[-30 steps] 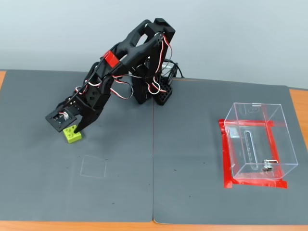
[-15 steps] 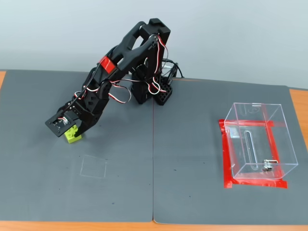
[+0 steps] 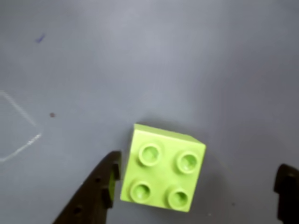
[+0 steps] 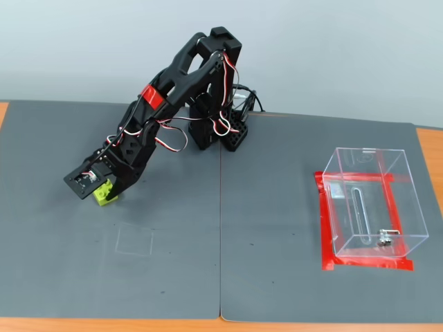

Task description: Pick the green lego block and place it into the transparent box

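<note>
The gripper [image 3: 198, 179] is hanging open around the green block [image 3: 163, 167], near the bench's left edge; the clear box [image 4: 370, 204] is sitting near the right edge; no writing is showing.

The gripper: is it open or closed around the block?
Open. In the wrist view the gripper has one finger beside the block and the other far off, with bare mat between.
</note>
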Controlling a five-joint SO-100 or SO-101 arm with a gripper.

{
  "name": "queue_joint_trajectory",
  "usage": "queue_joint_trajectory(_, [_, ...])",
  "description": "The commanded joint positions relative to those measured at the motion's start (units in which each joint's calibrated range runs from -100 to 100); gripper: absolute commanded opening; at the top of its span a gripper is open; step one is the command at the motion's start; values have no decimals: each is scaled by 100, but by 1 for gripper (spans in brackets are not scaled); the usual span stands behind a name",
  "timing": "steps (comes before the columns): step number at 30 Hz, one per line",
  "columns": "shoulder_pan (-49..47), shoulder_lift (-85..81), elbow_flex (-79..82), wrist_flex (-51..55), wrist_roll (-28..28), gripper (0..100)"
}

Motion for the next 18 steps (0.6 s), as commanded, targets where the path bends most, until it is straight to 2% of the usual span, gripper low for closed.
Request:
queue_joint_trajectory(1, [-59,-19,-150,-85,3,37])
queue_joint_trajectory(11, [1,-19,-150,-85,-200,37])
queue_joint_trajectory(18, [1,-19,-159,-85,-200,27])
